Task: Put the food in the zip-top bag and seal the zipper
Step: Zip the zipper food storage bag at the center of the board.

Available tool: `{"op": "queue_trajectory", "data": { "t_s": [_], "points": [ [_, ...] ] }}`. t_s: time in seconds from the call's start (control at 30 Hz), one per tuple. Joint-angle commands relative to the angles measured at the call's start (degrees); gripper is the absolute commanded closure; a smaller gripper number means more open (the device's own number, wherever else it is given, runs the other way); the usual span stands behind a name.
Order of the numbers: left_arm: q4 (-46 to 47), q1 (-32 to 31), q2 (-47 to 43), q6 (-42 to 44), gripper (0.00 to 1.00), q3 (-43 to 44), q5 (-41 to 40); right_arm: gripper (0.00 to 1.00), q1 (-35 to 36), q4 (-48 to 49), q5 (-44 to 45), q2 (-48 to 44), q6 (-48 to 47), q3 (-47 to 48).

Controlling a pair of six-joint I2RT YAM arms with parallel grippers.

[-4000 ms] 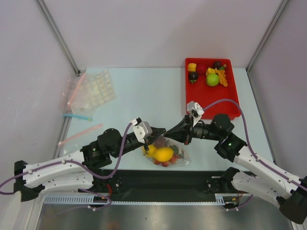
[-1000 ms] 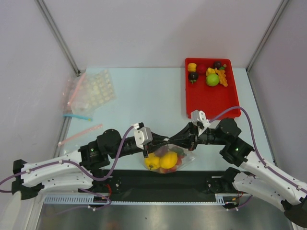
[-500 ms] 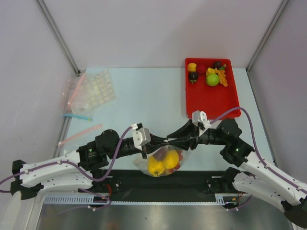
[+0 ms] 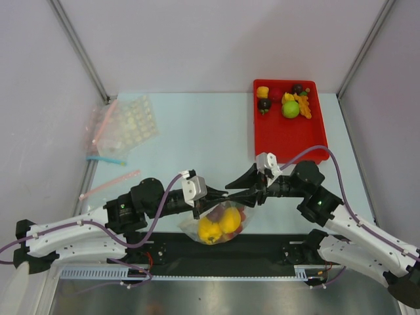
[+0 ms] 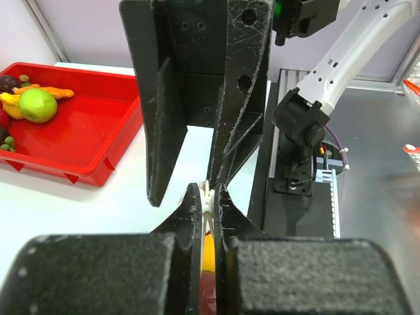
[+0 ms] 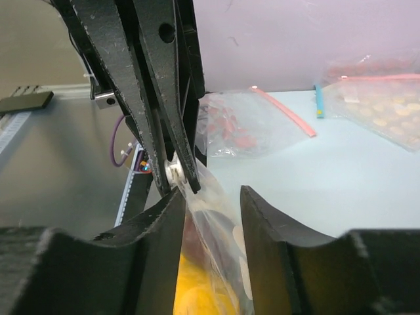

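Observation:
The zip-top bag (image 4: pixel 220 222) hangs at the table's front edge, holding two yellow peppers (image 4: pixel 219 224) and red and dark pieces. My left gripper (image 4: pixel 219 194) is shut on the whitish zipper (image 5: pixel 209 199) at the bag's rim (image 5: pixel 209 194). My right gripper (image 4: pixel 231 190) faces it with its jaws apart around the bag's upper film (image 6: pixel 211 193), not pinching it. The clear film (image 6: pixel 223 226) and a yellow pepper (image 6: pixel 190 289) show between its fingers. More food, with a green fruit (image 4: pixel 291 109), lies in the red tray (image 4: pixel 289 141).
Clear bags with pink strips and a white dimpled sheet (image 4: pixel 125 123) lie at the far left. A blue strip (image 4: pixel 105 159) and a pink strip (image 4: pixel 109 184) lie along the bags' edges. The black base rail (image 4: pixel 262 246) runs under the bag. The red tray also shows in the left wrist view (image 5: pixel 79 141).
My right gripper's jaws have spread apart from the bag's rim. The bag has swung a little left and hangs lower from my left gripper.

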Motion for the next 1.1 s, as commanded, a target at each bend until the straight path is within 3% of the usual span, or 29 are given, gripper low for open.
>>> {"op": "queue_trajectory", "data": {
  "t_s": [0.0, 0.03, 0.1, 0.13, 0.27, 0.4, 0.53, 0.6, 0.63, 0.73, 1.07],
  "points": [
    [4.9, 0.2, -1.1, -0.5, 1.0, 1.2, -2.2, 0.6, 1.7, 0.4, -2.8, 0.5, -1.6, 2.0],
    [4.9, 0.2, -1.0, -0.5, 0.99, 1.2, -2.4, 0.79, 1.7, 0.0, -2.7, 0.8, -1.6, 2.1],
    [5.0, 0.2, -1.2, -0.5, 0.98, 1.1, -2.4, 0.93, 1.8, -0.4, -2.7, 1.0, -1.7, 2.7],
    [5.1, 0.2, -1.4, -0.5, 0.92, 1.0, -2.6, 1.0, 1.8, -0.4, -2.7, 1.1, -1.6, 2.7],
    [5.0, 0.2, -1.0, -0.5, 0.77, 1.1, -2.8, 1.0, 1.9, -0.1, -2.9, 0.8, -1.4, 2.5],
    [4.6, 0.2, -0.4, -0.5, 0.76, 1.5, -2.9, 1.0, 1.9, 0.2, -2.9, 0.4, -1.3, 2.3],
    [4.6, 0.2, -0.6, -0.5, 0.88, 1.5, -2.9, 1.0, 1.9, 0.2, -3.4, -0.2, -1.6, 1.9],
    [4.7, 0.2, -0.8, -0.5, 1.0, 1.3, -3.4, 0.91, 1.9, 0.5, -4.1, -0.3, -1.7, 1.8],
    [4.8, 0.2, -0.8, -0.5, 1.0, 1.3, -3.5, 0.82, 1.8, 0.7, -4.3, -0.4, -1.7, 1.7],
    [4.9, 0.2, -1.1, -0.6, 1.0, 1.1, -3.4, 0.73, 1.9, 0.6, -4.4, -0.3, -1.7, 1.6],
    [4.9, 0.2, -1.1, -0.6, 1.0, 1.0, -3.2, 0.74, 2.1, -0.3, -4.9, 2.1, -1.8, 2.5]
  ]
}}
